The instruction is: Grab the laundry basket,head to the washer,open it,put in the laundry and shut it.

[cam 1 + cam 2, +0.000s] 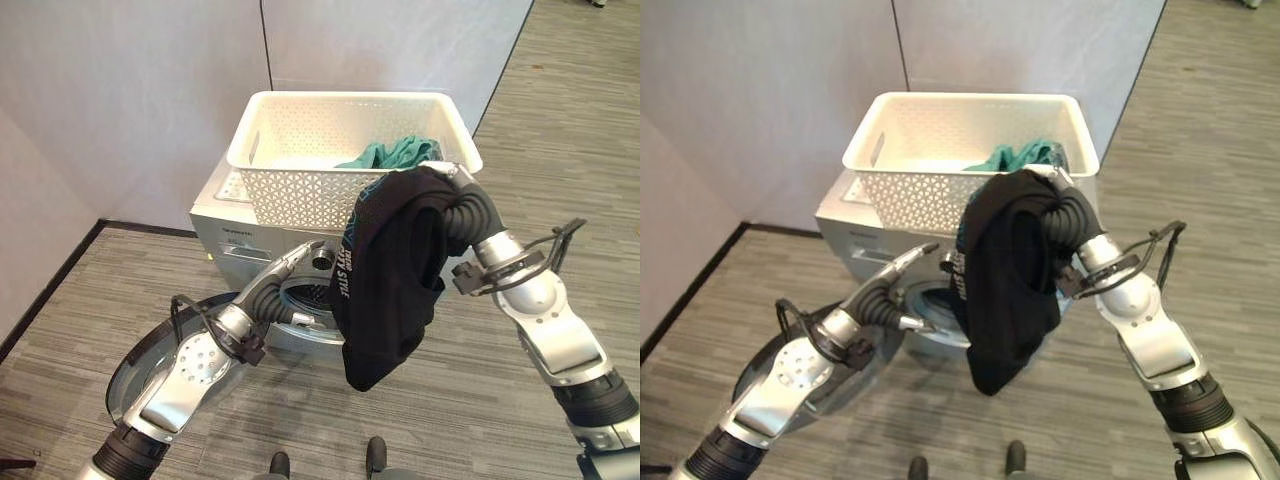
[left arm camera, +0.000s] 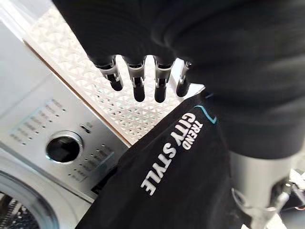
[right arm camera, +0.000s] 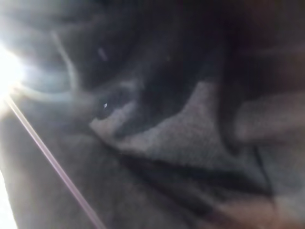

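A white lattice laundry basket (image 1: 300,195) stands on top of the silver washer (image 1: 228,232), with a teal garment (image 1: 395,153) inside it. The washer's round door (image 1: 140,365) hangs open to the lower left and the drum opening (image 1: 305,295) shows. A black printed garment (image 1: 390,280) hangs in front of the washer, draped over my right hand (image 1: 458,172) at the basket's near right corner; the cloth covers that hand. My left hand (image 1: 298,262) reaches up beside the drum opening, its fingers (image 2: 138,81) straight and open, just short of the black garment (image 2: 190,167).
Grey partition walls (image 1: 130,90) stand close behind and to the left of the washer. Its control knob (image 2: 63,149) sits above the drum. Grey wood-look floor (image 1: 480,400) spreads to the front and right.
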You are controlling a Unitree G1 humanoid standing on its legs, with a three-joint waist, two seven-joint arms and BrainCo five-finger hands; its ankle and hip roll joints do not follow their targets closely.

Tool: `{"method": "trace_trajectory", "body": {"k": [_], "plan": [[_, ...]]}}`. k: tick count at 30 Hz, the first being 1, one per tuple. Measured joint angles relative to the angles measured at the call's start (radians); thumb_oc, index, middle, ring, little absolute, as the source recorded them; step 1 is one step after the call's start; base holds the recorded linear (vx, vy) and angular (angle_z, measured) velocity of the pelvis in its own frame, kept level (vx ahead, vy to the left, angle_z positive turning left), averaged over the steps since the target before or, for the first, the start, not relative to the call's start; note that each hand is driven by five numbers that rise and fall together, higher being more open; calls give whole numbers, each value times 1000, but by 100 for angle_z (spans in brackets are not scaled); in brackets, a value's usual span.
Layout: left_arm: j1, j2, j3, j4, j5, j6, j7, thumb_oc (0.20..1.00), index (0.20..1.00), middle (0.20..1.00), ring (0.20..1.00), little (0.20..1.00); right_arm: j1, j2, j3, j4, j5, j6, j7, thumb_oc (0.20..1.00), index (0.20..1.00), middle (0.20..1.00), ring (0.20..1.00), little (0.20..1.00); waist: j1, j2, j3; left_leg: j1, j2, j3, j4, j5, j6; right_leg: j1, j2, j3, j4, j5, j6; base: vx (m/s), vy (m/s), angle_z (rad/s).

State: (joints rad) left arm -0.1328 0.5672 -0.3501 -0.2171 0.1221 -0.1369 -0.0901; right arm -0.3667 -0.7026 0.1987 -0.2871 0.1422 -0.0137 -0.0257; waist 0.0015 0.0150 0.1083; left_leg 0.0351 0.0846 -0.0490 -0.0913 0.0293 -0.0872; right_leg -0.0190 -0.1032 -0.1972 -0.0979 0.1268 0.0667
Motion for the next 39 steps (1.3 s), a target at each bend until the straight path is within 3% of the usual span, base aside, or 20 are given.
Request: {"method": "trace_trajectory", "body": {"k": [8, 14, 22, 28, 39], "plan": [[-24, -70, -108, 115, 15, 35, -8, 1000, 1000, 1000, 1000, 1000, 0, 36, 1, 1, 2, 4, -15, 200, 200, 200, 200, 200, -2, -1, -1, 1, -4, -15, 0, 2, 1, 6, -1, -7, 3, 0, 0, 8, -2, 3], [-12, -80, -103, 180, 17, 54, -2, 1000, 1000, 1000, 1000, 1000, 0, 68, 1, 1, 3, 12, -18, 200, 200, 200, 200, 200, 0, -4, -3, 1, 0, -15, 0, 2, 1, 6, 0, -7, 0, 0, 0, 0, 0, 0], [20, -155, -89, 243, 15, 74, 49, 1000, 1000, 1000, 1000, 1000, 14, 87, 2, -2, 41, 12, -38, 200, 200, 200, 200, 200, 6, -22, -4, -2, 1, -18, 0, 2, 1, 6, 1, -10, 0, -1, 1, 8, -6, 0], [19, -223, -108, 294, -123, 99, 51, 1000, 1000, 1000, 1000, 1000, 32, 122, 36, -2, 61, 12, -60, 200, 200, 200, 200, 200, 8, -60, -7, -4, 2, -19, 0, 2, 0, 3, 2, -11, 0, -2, 1, 0, 0, 0], [4, -226, -139, 295, -233, 125, 87, 1000, 1000, 1000, 1000, 1000, 31, 186, 96, -2, 110, 14, -85, 200, 200, 200, 200, 200, 7, -61, -8, -4, 1, -19, 0, 2, 1, 4, 1, -11, 0, -4, 1, 0, 0, 0]]}}
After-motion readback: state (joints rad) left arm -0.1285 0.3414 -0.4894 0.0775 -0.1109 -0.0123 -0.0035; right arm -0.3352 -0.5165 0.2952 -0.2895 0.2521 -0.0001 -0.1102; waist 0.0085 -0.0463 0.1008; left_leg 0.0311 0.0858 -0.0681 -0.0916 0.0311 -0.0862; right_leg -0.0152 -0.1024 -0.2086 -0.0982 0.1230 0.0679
